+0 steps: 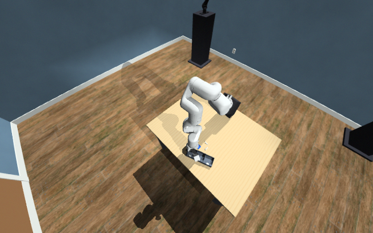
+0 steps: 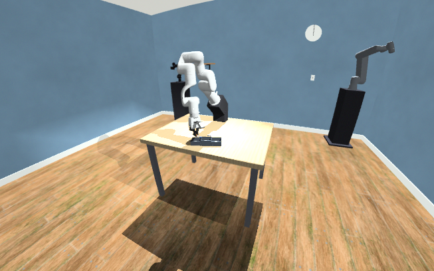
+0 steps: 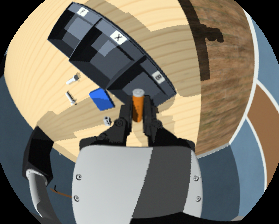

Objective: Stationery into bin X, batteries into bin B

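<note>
Three bins sit ahead of my fingers (image 1: 189, 149) (image 2: 195, 133) on the wooden table (image 1: 248, 150) (image 2: 245, 136) (image 3: 25, 60), and I'm pinching one orange battery (image 3: 138, 109) between both tips; its silver end faces ahead, and the orange body is squeezed between the two black pads, so it's a proper grip; from the wrist view the battery overlaps the near part of bin B (image 3: 158, 77), so it's not inside yet as far as I can see, though I can't tell exactly how high it hangs over the rim; the exterior view does put my tips above that end of the bin row, fwiw.

Bin X (image 3: 118, 38) is the middle one, farther out from my fingers and joined to B's side; bin F (image 3: 82, 11) is at the far end of the same row, well apart from me; whether anything lies in those two, I honestly can't tell.

Left of my fingers in the wrist view there's a flat blue thing (image 1: 199, 146) (image 3: 101, 99), near me and just beside the bins; a small metallic bit (image 3: 107, 120) is closer in, right by my left-hand knuckle in that picture; past the blue thing lie two small pale screw-like pieces (image 3: 72, 88), apart from each other and outside the bins.
</note>
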Robot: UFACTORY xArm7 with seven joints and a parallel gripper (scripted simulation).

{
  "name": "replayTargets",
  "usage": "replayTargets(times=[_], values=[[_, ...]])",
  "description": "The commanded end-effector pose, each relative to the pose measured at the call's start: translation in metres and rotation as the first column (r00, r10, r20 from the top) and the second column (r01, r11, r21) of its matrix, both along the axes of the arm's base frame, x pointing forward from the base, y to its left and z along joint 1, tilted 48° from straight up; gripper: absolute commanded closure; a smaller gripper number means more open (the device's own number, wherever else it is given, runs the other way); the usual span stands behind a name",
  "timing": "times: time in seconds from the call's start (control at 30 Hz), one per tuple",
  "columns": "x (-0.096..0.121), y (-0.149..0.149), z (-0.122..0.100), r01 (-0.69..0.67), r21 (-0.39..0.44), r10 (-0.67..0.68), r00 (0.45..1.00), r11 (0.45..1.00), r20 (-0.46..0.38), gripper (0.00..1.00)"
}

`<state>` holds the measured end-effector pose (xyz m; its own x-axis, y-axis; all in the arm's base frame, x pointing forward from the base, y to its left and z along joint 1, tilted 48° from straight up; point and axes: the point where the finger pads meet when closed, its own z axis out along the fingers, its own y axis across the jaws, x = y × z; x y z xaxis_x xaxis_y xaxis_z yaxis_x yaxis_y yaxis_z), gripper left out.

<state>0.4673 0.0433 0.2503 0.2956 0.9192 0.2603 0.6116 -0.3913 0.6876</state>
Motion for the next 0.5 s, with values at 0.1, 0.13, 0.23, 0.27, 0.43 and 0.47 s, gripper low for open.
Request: replayTargets(times=[0.1, 0.13, 0.23, 0.27, 0.43, 0.47], values=[[0.0006, 0.0002, 0.0015, -0.119, -0.136, 0.118, 0.993, 0.984, -0.012, 1.00], [0.0006, 0.0002, 0.0015, -0.165, -0.190, 0.163, 0.986, 0.968, -0.023, 1.00], [0.0006, 0.0002, 0.0015, -0.204, -0.236, 0.202, 0.979, 0.950, -0.034, 1.00], [0.0006, 0.0002, 0.0015, -0.219, -0.254, 0.217, 0.975, 0.942, -0.038, 1.00], [0.0006, 0.0003, 0.0015, -0.294, -0.339, 0.289, 0.955, 0.894, -0.066, 1.00], [0.0005, 0.0004, 0.0015, -0.308, -0.355, 0.303, 0.950, 0.882, -0.073, 1.00]])
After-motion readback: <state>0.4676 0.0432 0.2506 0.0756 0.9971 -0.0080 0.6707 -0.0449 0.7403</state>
